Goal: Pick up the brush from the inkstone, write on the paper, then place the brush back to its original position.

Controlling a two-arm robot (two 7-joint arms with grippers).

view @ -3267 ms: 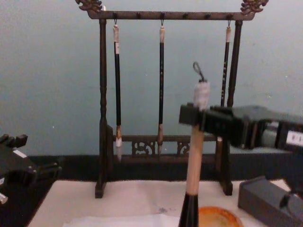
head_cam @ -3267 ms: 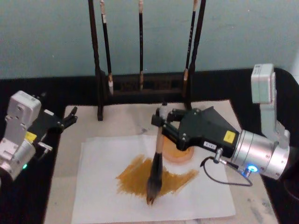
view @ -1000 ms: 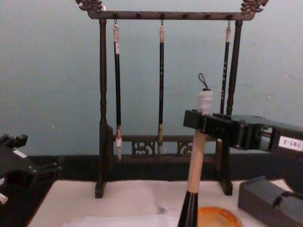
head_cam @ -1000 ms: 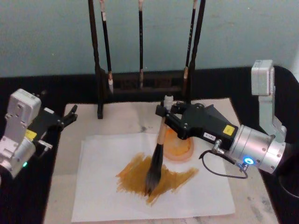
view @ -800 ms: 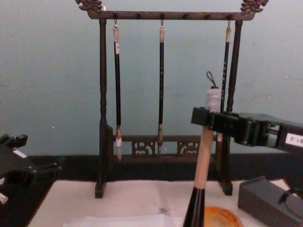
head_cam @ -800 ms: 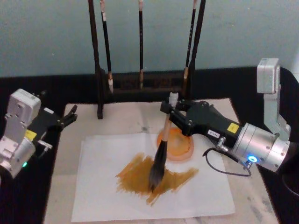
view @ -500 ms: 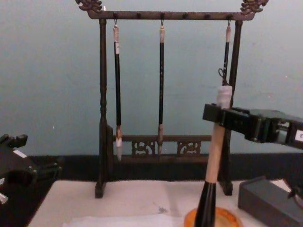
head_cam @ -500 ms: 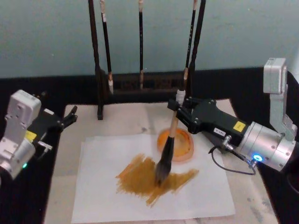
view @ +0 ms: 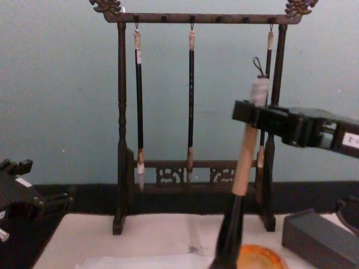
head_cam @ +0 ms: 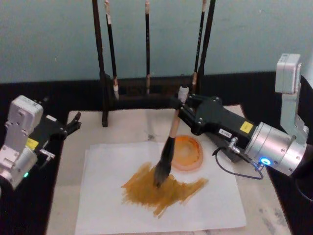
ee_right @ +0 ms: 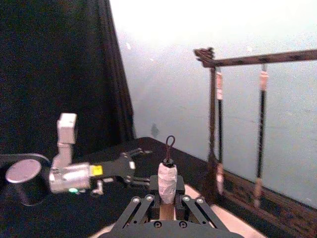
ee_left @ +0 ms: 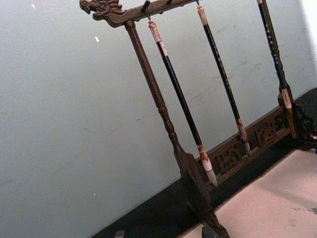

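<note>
Centre frame in the head view, the right tool (head_cam: 183,102) is clamped on the top of the large pale-handled calligraphy brush (head_cam: 170,142). The brush tilts with its dark bristles lifted above ochre strokes (head_cam: 142,188) on the thin white paper (head_cam: 107,196), just left of the round orange-brown inkstone (head_cam: 188,155). The left tool (head_cam: 72,123) sits at the left edge, spread wide, empty.

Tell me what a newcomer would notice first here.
The right gripper holds the brush tilted, bristle tip above a broad ochre smear on the paper, right beside the round orange-brown inkstone. Behind stands a dark wooden rack with three thin brushes hanging. The left gripper sits parked, open, at the mat's left edge.
</note>
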